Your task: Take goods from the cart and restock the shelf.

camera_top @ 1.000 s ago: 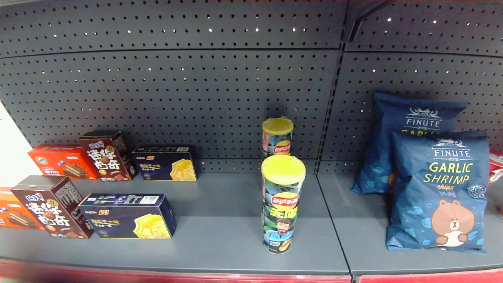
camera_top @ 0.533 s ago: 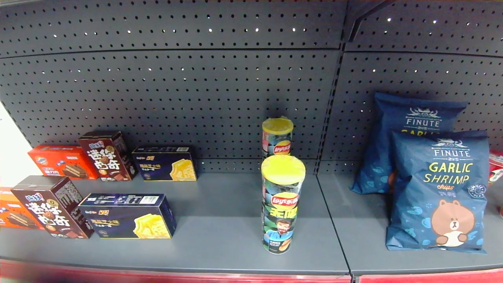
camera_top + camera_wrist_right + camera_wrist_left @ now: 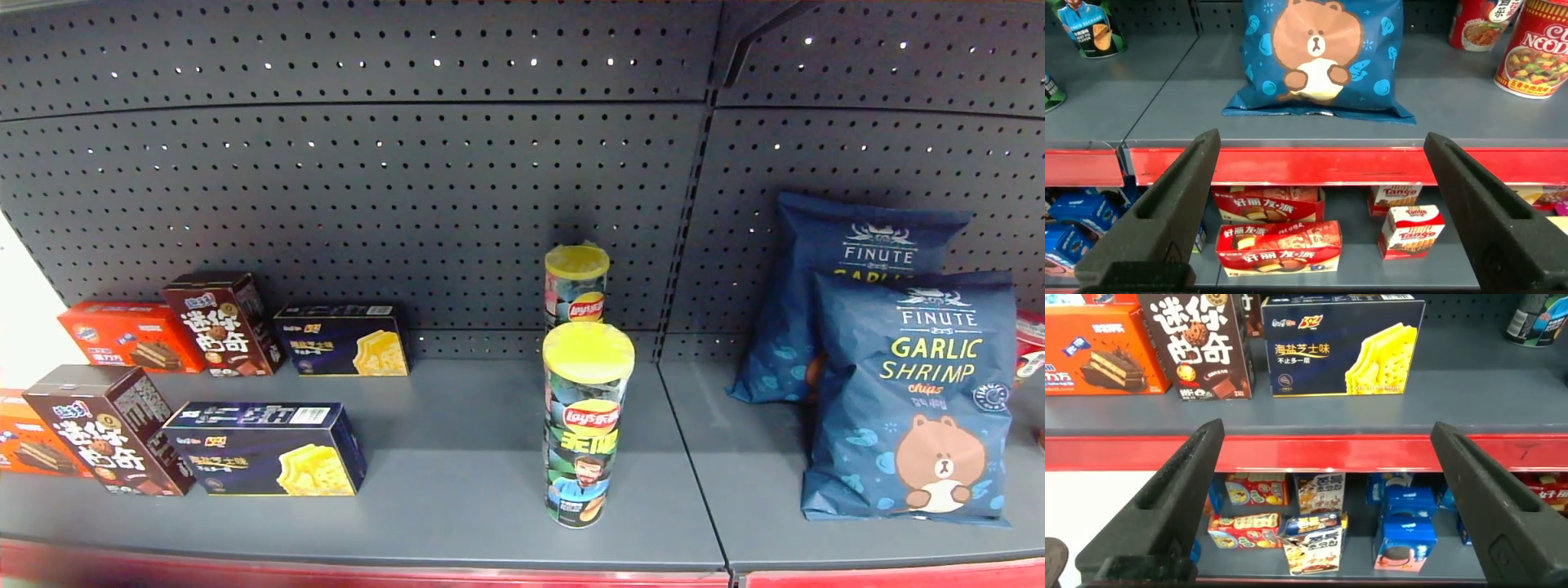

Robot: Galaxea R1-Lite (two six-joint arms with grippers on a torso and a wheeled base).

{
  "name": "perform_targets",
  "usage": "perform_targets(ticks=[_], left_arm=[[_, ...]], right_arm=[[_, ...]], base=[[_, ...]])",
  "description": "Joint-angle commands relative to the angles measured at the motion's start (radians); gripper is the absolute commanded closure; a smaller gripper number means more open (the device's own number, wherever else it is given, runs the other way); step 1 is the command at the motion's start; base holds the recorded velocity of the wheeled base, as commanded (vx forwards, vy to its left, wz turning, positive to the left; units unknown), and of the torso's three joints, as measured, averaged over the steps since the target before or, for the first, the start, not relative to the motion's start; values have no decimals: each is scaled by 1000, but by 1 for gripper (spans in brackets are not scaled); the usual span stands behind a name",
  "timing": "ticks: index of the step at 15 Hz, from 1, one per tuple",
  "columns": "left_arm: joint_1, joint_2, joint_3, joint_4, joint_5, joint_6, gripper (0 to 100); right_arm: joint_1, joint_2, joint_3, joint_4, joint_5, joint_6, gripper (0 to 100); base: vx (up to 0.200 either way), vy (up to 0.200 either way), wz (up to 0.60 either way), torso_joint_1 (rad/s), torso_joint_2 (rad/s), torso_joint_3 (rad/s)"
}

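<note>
Nearest, the left gripper [image 3: 1327, 433]: black wedge-shaped fingers spread wide, clamped on nothing, touching nothing, held just out from the red lip [image 3: 1315, 452] of the shelf [image 3: 1470, 400]. Farther along the same lip, the right gripper [image 3: 1321, 140]: equally agape and empty. Below the lip, a lower tier crowded with small cardboard snack boxes [image 3: 1278, 245].

On the flat grey metal shelf, front row from the robot's left: a front orange box [image 3: 33, 449], cut off at the edge; a front brown box [image 3: 106, 441] turned askew and touching it; a front navy box [image 3: 265, 449], long and flat on its side, pressed against the brown one. Well apart to the right, a front chip can [image 3: 588, 425], a tall upright cylinder with a yellow plastic lid. Past the seam between shelf panels, a front blue bag [image 3: 910, 400], glossy and crinkled, propped up with a cartoon bear facing out. Beside it, a paper noodle cup [image 3: 1535, 49] and possibly a second red tub [image 3: 1482, 20], too cropped to be sure.

Back row, mirroring the front: a rear orange box [image 3: 129, 335], a rear brown box [image 3: 222, 322], a rear navy box [image 3: 343, 339], a rear chip can [image 3: 576, 286] directly behind the first, and a rear blue bag [image 3: 849, 245] leaning on the back.

Farthest, a dark perforated back panel [image 3: 367, 204].
</note>
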Motion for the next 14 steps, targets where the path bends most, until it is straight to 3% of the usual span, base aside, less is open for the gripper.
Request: perform_targets(ticks=[1,14], left_arm=[[0,0,0,0,1,0,0],[0,0,0,0,0,6,0]], right_arm=[[0,1,0,0,0,0,0],[0,1,0,0,0,0,0]], base=[[0,0,0,0,0,0],[0,0,0,0,0,0]])
